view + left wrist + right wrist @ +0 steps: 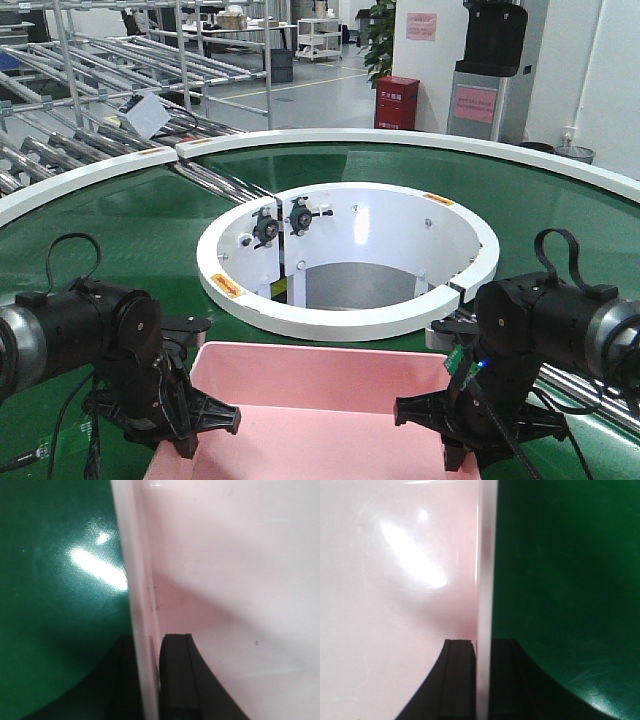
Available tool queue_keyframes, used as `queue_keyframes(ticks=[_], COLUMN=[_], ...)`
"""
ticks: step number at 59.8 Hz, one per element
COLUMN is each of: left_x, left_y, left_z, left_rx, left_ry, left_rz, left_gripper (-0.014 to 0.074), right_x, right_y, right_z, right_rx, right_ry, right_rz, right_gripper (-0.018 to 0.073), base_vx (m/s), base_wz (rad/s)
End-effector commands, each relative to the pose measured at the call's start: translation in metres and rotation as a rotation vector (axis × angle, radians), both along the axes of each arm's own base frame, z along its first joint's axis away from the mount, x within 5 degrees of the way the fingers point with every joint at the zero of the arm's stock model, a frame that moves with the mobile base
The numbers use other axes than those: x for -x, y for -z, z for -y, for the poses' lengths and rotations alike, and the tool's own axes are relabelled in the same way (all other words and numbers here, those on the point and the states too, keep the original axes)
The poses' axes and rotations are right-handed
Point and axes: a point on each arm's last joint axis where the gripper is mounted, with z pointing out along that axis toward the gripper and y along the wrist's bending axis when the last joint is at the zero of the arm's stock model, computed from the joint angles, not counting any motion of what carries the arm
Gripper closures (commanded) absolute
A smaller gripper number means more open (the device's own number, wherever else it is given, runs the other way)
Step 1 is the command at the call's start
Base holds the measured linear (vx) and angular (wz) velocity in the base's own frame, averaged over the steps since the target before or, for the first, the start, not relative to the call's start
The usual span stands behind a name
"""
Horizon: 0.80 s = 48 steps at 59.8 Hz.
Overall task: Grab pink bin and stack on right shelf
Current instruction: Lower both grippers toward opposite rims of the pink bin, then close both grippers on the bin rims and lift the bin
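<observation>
The pink bin point(320, 415) lies on the green conveyor belt point(120, 215) at the bottom centre of the front view. My left gripper point(205, 425) is shut on the bin's left wall; in the left wrist view point(147, 680) one black finger point(175, 675) is inside the bin and the other outside on the belt side. My right gripper point(440, 425) is shut on the bin's right wall; in the right wrist view point(484, 680) its black fingers point(460, 680) press the rim point(485, 580) from both sides. The right shelf is out of view.
A white ring point(350, 255) with a round opening sits in the belt's middle behind the bin. Pipe-frame roller racks point(110, 80) stand at the back left. A red box point(397, 102) and a dispenser point(490, 70) stand at the back right.
</observation>
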Motion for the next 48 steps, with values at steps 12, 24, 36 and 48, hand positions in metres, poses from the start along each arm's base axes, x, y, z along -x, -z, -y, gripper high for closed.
queue_keyframes(ticks=[12, 24, 36, 48], left_x=[0.001, 0.013, 0.042, 0.097], left_y=[-0.033, -0.059, -0.109, -0.139], left_z=[-0.002, -0.011, -0.019, -0.002], left_rx=[0.017, -0.001, 0.034, 0.088], left_ry=[0.006, -0.048, -0.12, -0.118], left_rz=[0.096, 0.125, 0.222, 0.374], left_gripper=[0.0556, 0.0555, 0.0555, 0.0555], right_x=[-0.003, 0.004, 0.03, 0.079], right_y=[-0.028, -0.05, -0.091, -0.111], right_z=[-0.002, 0.001, 0.011, 0.033], right_rx=[-0.057, -0.058, -0.077, -0.039], right_ry=[0.013, 0.005, 0.0, -0.02], right_rz=[0.113, 0.17, 0.281, 0.386], right_gripper=[0.0476, 0.0475, 0.0475, 0.0475], base_vx=[0.0, 0.0, 0.0, 0.0], base_wz=[0.0, 0.0, 0.0, 0.0])
